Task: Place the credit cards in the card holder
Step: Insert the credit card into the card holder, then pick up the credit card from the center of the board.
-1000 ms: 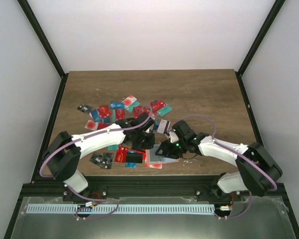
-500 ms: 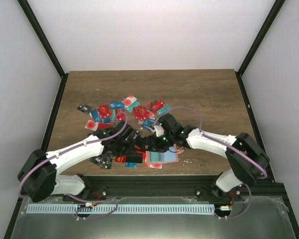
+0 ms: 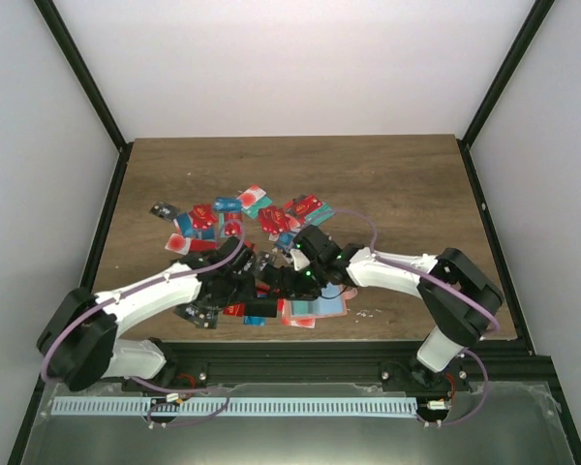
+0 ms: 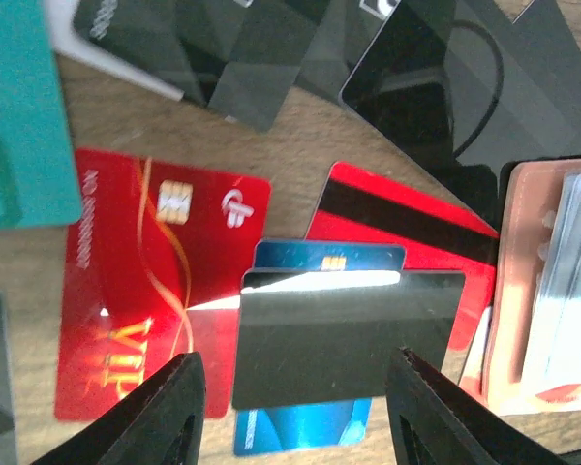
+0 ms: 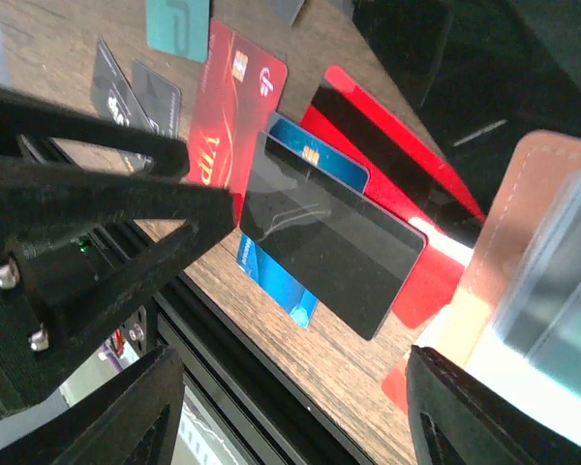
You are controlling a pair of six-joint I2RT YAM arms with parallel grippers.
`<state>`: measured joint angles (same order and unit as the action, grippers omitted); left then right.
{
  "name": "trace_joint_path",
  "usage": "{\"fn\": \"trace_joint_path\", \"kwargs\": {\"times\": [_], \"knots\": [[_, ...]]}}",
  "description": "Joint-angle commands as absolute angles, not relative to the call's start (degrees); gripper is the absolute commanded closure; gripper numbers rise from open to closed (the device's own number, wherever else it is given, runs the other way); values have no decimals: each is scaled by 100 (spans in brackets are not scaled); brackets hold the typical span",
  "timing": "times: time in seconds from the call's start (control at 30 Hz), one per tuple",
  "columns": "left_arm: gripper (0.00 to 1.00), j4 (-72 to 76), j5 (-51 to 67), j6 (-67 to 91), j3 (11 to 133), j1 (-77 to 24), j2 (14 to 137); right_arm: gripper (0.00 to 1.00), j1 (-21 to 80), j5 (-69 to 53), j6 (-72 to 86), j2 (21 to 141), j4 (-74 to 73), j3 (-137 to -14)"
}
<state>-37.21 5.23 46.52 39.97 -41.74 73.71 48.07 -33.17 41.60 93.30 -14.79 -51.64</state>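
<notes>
Several credit cards (image 3: 237, 215) in red, teal, blue and black lie scattered mid-table. A black card (image 4: 349, 334) lies flat on a blue card (image 4: 300, 431) and red cards (image 4: 145, 281); it also shows in the right wrist view (image 5: 324, 237) and in the top view (image 3: 261, 308). My left gripper (image 4: 295, 417) is open, with its jaws either side of the black card and just above it. My right gripper (image 5: 290, 397) is open and empty, hovering over the table beside that card. The tan card holder (image 4: 528, 291) lies to the right with cards in it (image 5: 537, 213) (image 3: 320, 308).
The left gripper's black body (image 5: 87, 203) fills the left of the right wrist view, close to my right gripper. The black front rail (image 3: 290, 344) runs just below the cards. Dark cards (image 4: 436, 87) lie behind the black one.
The left arm has swung down and toward the front, bringing its gripper over the black card. The right gripper has moved left, over the card holder toward the same card.
</notes>
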Motion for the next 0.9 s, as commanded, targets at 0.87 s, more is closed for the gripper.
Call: {"fn": "trace_joint_path", "kwargs": {"times": [0.87], "knots": [[48,-3972,871,3457,4395,-4616,8828,33,6507,-1732,7237,6743,-1398,-2760]]}}
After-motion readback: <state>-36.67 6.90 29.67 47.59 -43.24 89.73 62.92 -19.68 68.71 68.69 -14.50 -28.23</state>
